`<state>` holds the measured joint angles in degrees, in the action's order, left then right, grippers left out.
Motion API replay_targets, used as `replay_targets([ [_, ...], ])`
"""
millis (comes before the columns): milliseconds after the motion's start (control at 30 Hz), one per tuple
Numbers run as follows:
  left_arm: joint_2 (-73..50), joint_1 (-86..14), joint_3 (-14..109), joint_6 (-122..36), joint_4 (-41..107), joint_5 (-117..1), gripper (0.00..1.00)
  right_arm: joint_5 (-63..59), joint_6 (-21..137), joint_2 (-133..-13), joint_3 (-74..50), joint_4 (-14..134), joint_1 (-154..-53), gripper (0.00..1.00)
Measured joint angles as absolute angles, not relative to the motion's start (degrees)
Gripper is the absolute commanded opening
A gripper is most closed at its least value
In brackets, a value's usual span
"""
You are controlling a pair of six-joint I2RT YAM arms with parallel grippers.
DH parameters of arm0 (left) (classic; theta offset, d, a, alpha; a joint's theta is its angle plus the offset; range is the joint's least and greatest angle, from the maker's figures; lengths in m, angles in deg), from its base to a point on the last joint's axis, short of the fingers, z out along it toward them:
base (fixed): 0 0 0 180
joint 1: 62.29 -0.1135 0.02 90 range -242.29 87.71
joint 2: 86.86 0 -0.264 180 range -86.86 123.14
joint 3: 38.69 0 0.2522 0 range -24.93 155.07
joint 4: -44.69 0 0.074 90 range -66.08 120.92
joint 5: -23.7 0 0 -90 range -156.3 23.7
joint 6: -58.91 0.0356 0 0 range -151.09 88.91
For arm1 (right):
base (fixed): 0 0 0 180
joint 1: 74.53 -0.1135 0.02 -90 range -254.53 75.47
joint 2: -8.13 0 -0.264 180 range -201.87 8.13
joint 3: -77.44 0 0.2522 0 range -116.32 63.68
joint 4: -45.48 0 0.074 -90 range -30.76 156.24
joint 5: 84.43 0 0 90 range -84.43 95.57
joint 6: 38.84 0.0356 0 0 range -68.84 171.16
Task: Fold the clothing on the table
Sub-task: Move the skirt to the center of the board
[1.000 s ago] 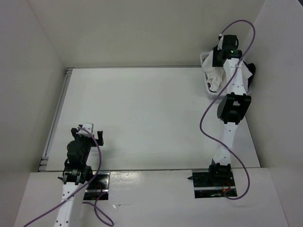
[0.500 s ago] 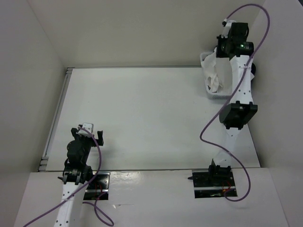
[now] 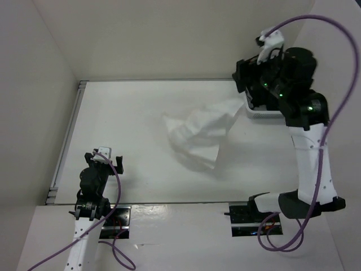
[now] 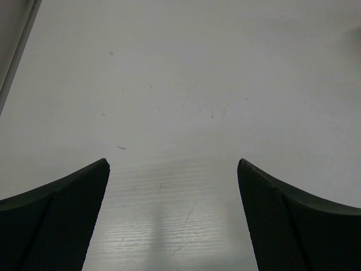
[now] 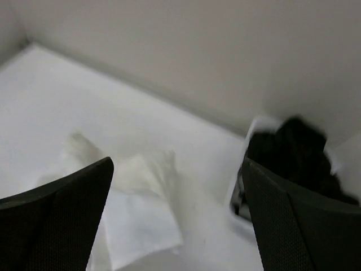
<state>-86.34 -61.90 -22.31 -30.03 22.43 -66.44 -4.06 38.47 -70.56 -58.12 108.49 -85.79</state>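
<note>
Top view: clothing (image 3: pixel 194 132) sits centre-right of the frame on or just over the tabletop (image 3: pixel 130 113). It is a bunched white heap, blurred, so whether it lies settled cannot be told. Its upper-right tip reaches close to the basket (image 3: pixel 262 114) at upper right. The right claw (image 3: pixel 243 76) is raised high over the basket and has nothing hanging from it. The left claw (image 3: pixel 104 161) is at lower left, well apart from the clothing.

Left wrist view: the left claw (image 4: pixel 172 164) is spread wide, with both fingers at the frame's lower corners and nothing between them. Only bare tabletop (image 4: pixel 180 68) shows ahead, no clothing.

Right wrist view: the right claw (image 5: pixel 177 164) is also spread wide and holds nothing. It looks down from height. The clothing (image 5: pixel 141 220) is at lower left of the frame, crumpled, partly behind the left finger. The basket (image 5: pixel 259 121) is at right with a black garment (image 5: pixel 287 147) in it. The view is blurred.

Handling, as a judgement: the fabric looks thin, light and limp, with no stiffness. It will likely drape, collapse and slide on the smooth tabletop, and the pleats may spring or bunch. It looks best pinched at an outer edge or corner of the heap, not the middle. Each claw could take one corner to pull it flat before folding. A shallow pinch risks taking only one layer or slipping off.
</note>
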Motion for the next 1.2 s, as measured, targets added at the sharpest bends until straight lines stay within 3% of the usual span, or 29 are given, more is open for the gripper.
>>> replay_targets([
  [167,-86.34,-61.9,-22.31,-30.03,22.43,-66.42,1.0,2.54,37.51,-68.38,-32.88,106.64,-87.26,0.99],
  [267,-86.34,-61.9,-22.31,-30.03,22.43,-66.42,1.0,4.71,36.74,-68.29,-25.16,107.88,-87.26,0.99],
  [633,-86.34,-61.9,-22.31,-30.01,22.43,-66.44,1.0,5.58,35.1,-52.84,-12.73,108.73,-87.28,0.99],
  [833,-86.34,-61.9,-22.31,-30.01,22.43,-66.42,1.0,5.36,36.13,-51.72,-3.85,111.86,-87.28,0.99],
  [1200,-86.34,-61.9,-22.31,-29.99,22.46,-66.4,1.0,4.64,37.6,-50.92,-3.26,114.77,-80.81,0.99],
])
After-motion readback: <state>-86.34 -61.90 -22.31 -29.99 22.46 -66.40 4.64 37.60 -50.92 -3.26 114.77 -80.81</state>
